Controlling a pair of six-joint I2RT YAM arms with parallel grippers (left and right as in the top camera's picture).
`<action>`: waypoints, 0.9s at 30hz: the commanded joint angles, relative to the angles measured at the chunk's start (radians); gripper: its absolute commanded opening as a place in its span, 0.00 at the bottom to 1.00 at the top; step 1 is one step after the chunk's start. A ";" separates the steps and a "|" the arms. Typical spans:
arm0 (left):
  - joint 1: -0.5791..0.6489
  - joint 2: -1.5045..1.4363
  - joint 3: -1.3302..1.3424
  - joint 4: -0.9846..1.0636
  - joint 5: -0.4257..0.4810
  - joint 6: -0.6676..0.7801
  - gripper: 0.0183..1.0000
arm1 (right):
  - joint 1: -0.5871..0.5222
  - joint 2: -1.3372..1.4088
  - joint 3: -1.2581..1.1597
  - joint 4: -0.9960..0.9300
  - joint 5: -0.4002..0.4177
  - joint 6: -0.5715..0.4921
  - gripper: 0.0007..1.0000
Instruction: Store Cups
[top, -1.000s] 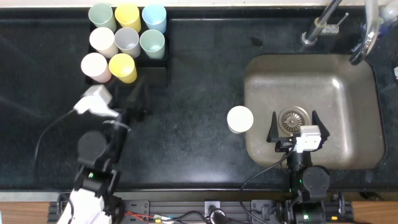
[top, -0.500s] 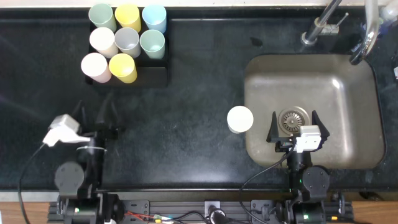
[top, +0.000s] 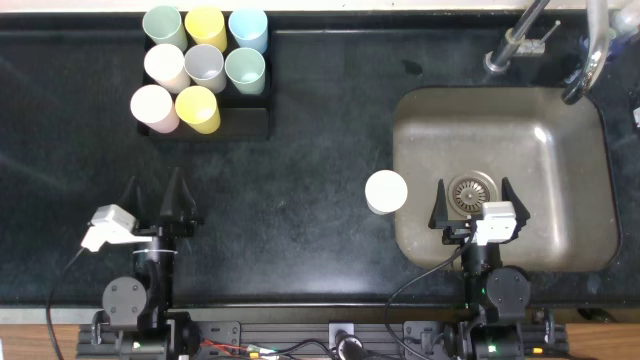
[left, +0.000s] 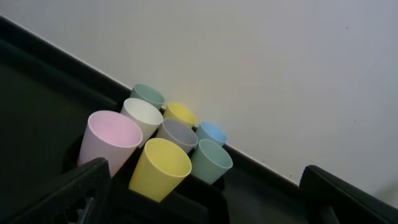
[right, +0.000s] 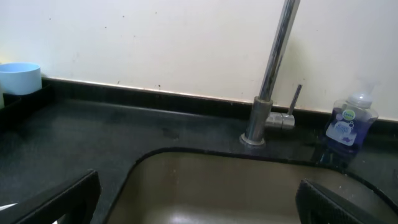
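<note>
We see the left gripper (top: 153, 181) and the right gripper (top: 474, 186) with jaws spread wide, holding nothing, while a white round plastic cup (top: 386, 191) stands on the black counter (top: 310, 150) just beside the steel sink (top: 560, 120), far from the black rack (top: 250, 122) of pastel cups (top: 205, 68).

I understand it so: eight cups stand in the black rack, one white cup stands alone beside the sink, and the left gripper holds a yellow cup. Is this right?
Not quite. The left gripper holds nothing; the top view shows it open and empty, apart from the black rack. The eight cups in the rack and the white cup beside the sink are right.
</note>
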 joint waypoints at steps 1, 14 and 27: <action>0.005 -0.011 -0.011 -0.116 0.001 0.019 1.00 | -0.006 -0.011 -0.013 0.005 -0.007 0.008 1.00; -0.024 -0.063 -0.011 -0.233 0.011 0.112 1.00 | -0.006 -0.011 -0.013 0.005 -0.007 0.008 1.00; -0.013 -0.063 -0.011 -0.233 0.014 0.210 1.00 | -0.006 -0.011 -0.013 0.005 -0.007 0.008 1.00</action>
